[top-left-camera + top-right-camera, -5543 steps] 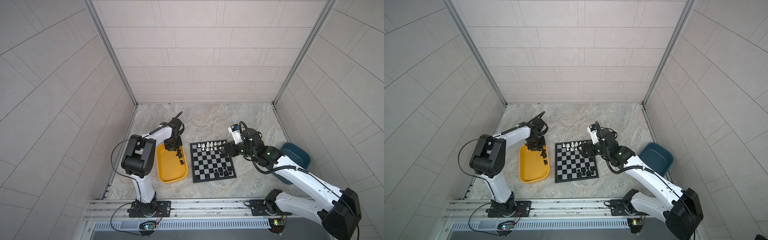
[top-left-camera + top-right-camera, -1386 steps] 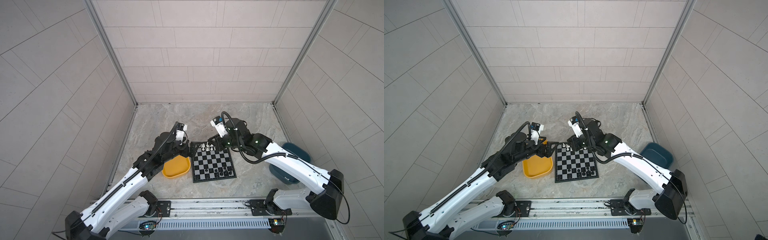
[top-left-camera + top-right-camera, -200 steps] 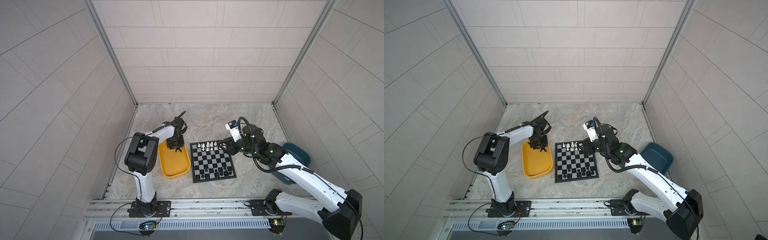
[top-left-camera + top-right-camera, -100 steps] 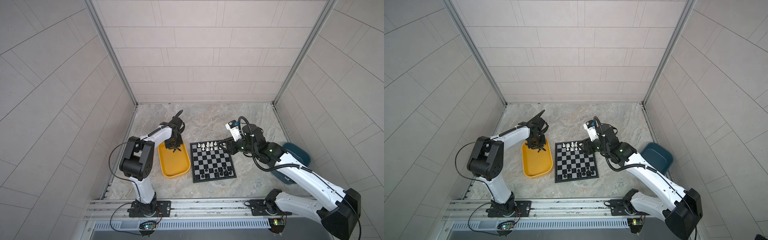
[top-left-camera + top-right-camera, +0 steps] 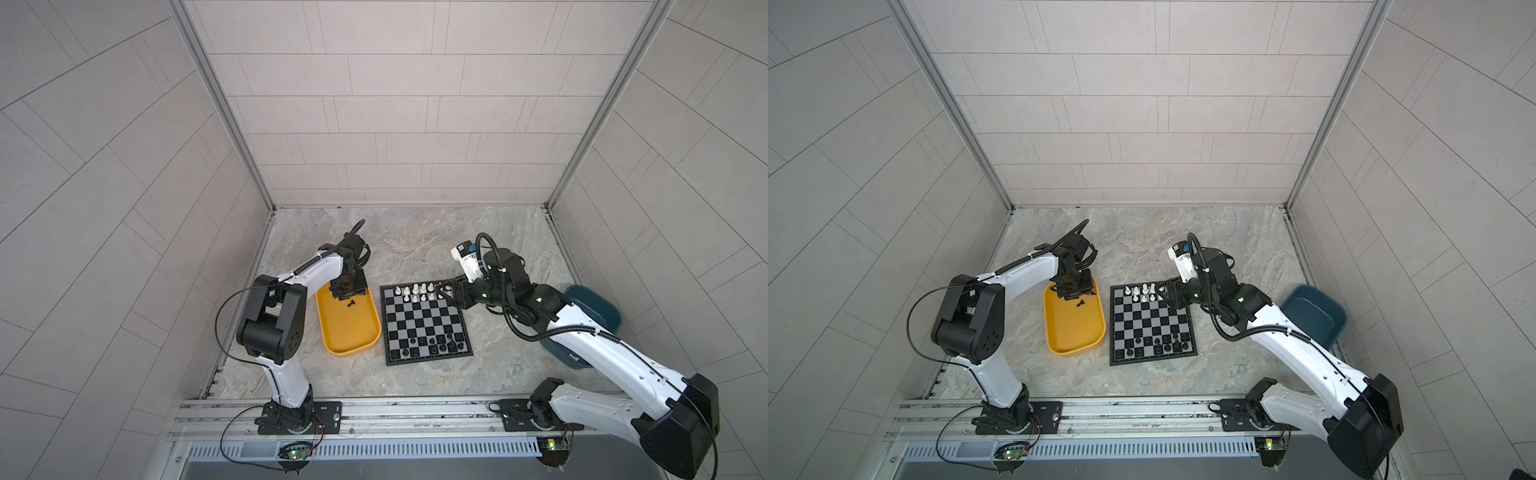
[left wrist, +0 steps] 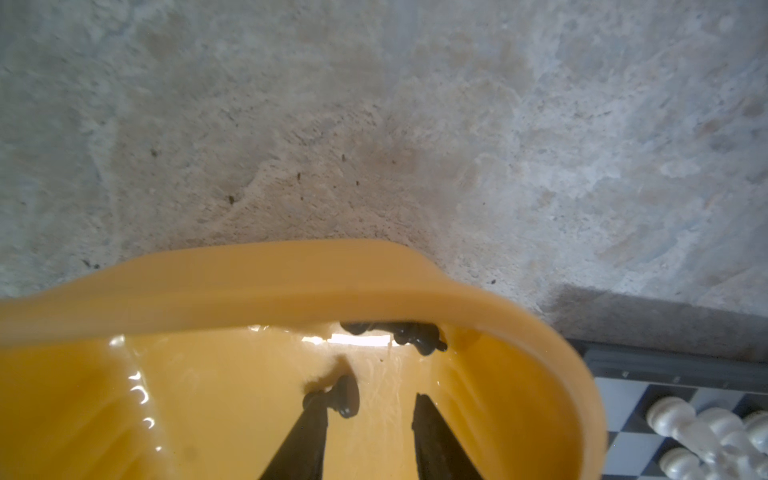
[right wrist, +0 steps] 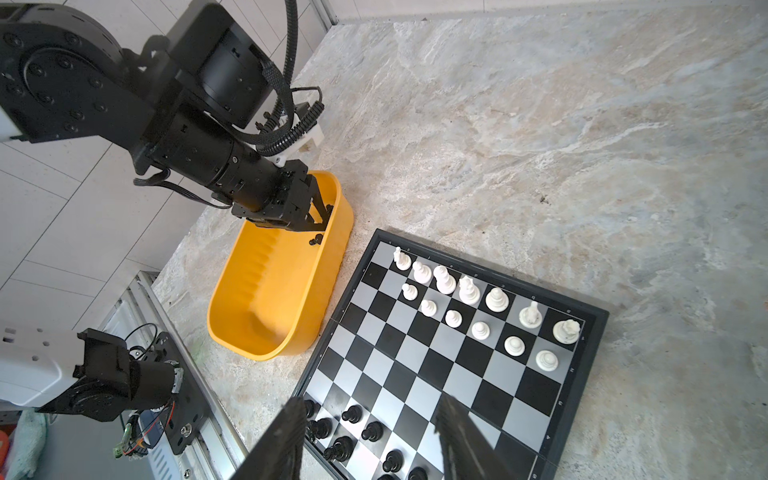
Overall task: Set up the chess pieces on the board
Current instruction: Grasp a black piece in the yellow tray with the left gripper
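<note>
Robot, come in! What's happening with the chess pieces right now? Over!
Left gripper open, down in yellow tray, black piece lying loose beside it. Right gripper open, empty, by board. Nothing in the way.

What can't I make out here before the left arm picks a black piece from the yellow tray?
Black pieces in the yellow tray: left wrist view, its rim hides part; number unclear.
Black chessmen on the board: right wrist view, bottom edge cuts some off; both top views, too small to type.
Dark blue bin: both top views, right arm covers part of its inside.
</note>
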